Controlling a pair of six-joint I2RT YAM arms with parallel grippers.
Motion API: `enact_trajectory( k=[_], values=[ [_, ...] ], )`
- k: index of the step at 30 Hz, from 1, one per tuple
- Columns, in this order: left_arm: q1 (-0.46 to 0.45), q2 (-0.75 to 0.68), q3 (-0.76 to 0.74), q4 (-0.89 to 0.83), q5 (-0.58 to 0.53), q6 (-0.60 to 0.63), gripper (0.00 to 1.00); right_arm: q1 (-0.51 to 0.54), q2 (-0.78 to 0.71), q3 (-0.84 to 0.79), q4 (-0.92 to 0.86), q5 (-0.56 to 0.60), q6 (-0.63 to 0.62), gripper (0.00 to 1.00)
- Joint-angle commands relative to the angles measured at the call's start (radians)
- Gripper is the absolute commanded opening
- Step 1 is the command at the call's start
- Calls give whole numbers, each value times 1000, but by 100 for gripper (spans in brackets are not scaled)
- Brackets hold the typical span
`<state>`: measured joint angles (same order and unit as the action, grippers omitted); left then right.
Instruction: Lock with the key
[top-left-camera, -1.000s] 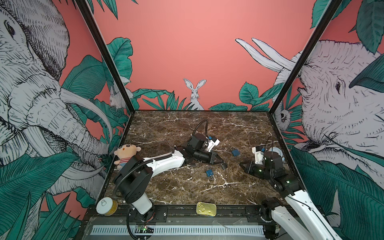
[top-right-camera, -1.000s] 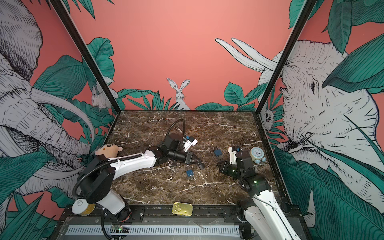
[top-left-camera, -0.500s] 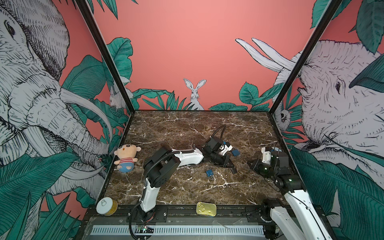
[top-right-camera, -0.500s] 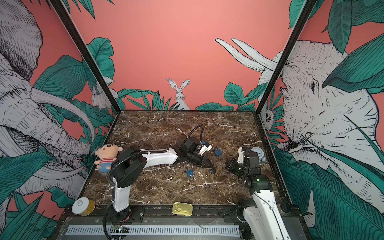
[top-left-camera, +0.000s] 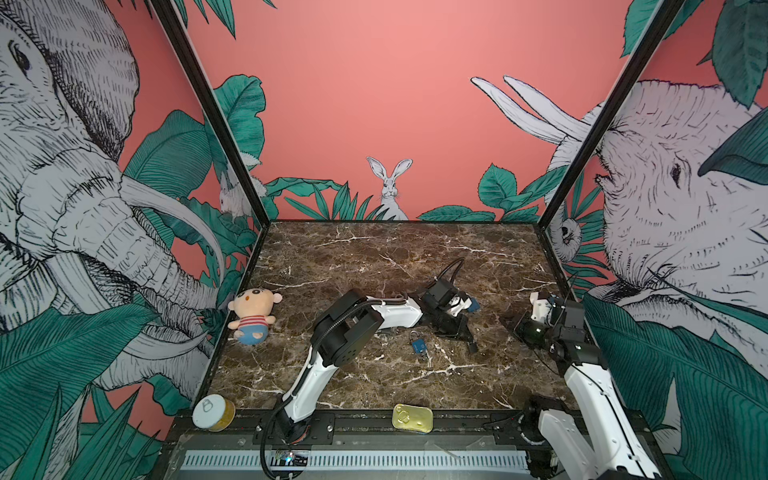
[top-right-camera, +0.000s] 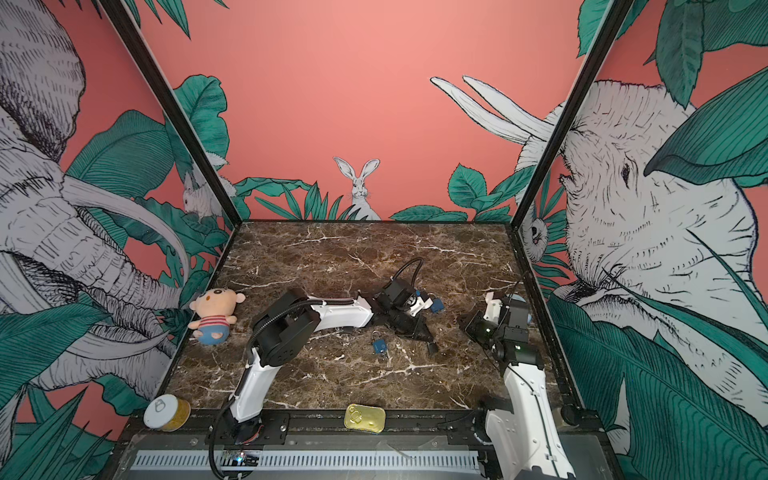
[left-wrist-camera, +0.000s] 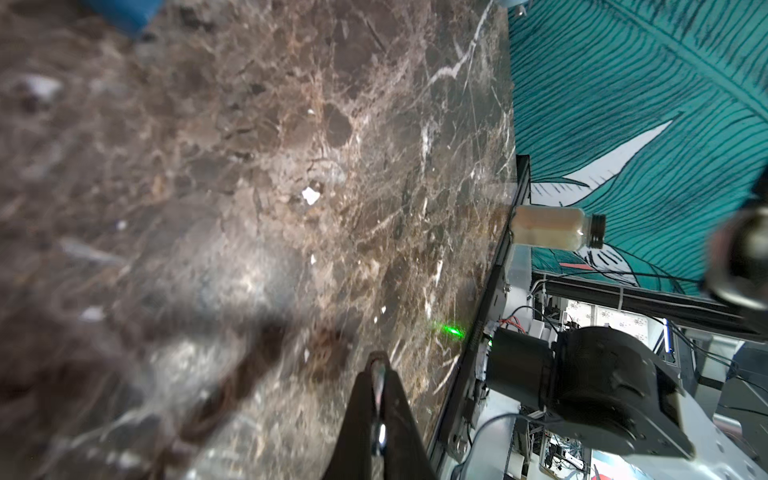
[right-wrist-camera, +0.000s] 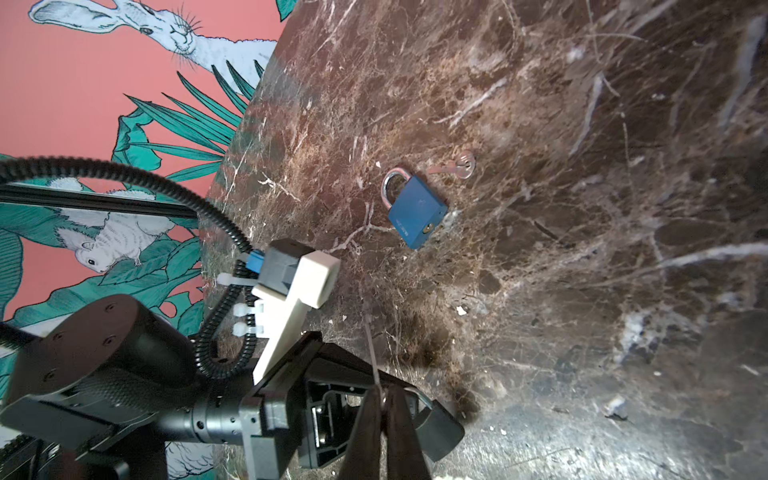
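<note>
While flat on the table (top-left-camera: 374, 257), padlock (top-left-camera: 419, 345) near left end effector (top-left-camera: 470, 345) (apart).

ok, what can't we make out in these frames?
- Key: faint beside the padlock in the right wrist view; too small in both top views.
- Blue item: half hidden behind the left arm in a top view, cut by the edge in the left wrist view.
- Left pincer: shut, glint between the tips; whether it pinches anything is unclear.

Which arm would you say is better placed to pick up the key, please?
Probably left: the shut left gripper lies nearer the key and blue padlock than the right gripper, also shut.
</note>
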<state>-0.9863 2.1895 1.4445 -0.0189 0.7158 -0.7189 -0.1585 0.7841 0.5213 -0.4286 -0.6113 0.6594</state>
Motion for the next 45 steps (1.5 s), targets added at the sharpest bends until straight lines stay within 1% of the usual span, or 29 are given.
enact_trajectory(
  k=[1, 6, 11, 16, 18, 21, 23, 30, 31, 32, 33, 35, 45],
  values=[
    [-10, 13, 72, -32, 1, -1, 0, -7, 19, 29, 32, -18, -37, 0],
    [-14, 54, 130, -62, 2, 1, 0, -8, 44, 39, 42, -26, -35, 0],
    [-15, 81, 169, -85, 7, 0, 0, -8, 39, 61, -2, 9, -73, 0],
    [-15, 93, 180, -91, -15, 2, 0, -7, 46, 64, 4, -14, -62, 0],
    [-15, 94, 183, -99, -26, 6, 9, -8, 40, 68, -4, -12, -67, 0],
    [-16, 94, 186, -102, -50, 0, 17, -8, 32, 75, -26, -8, -82, 0],
    [-15, 93, 186, -105, -65, -2, 19, -8, 25, 74, -34, -3, -85, 0],
    [-8, 54, 164, -96, -107, -3, 33, -8, -4, 51, -63, 20, -101, 0],
    [-5, 47, 157, -91, -107, -5, 34, -7, -10, 47, -67, 25, -102, 0],
    [-2, 38, 149, -86, -141, -8, 35, -8, -16, 42, -71, 30, -100, 0],
    [1, 27, 139, -81, -146, -8, 35, -7, -24, 39, -75, 34, -100, 0],
    [8, 7, 123, -72, -156, -6, 39, -8, -35, 32, -87, 39, -101, 0],
    [61, -134, -4, 26, -193, -23, 39, -6, -94, -40, -147, 40, -120, 0]
  ],
)
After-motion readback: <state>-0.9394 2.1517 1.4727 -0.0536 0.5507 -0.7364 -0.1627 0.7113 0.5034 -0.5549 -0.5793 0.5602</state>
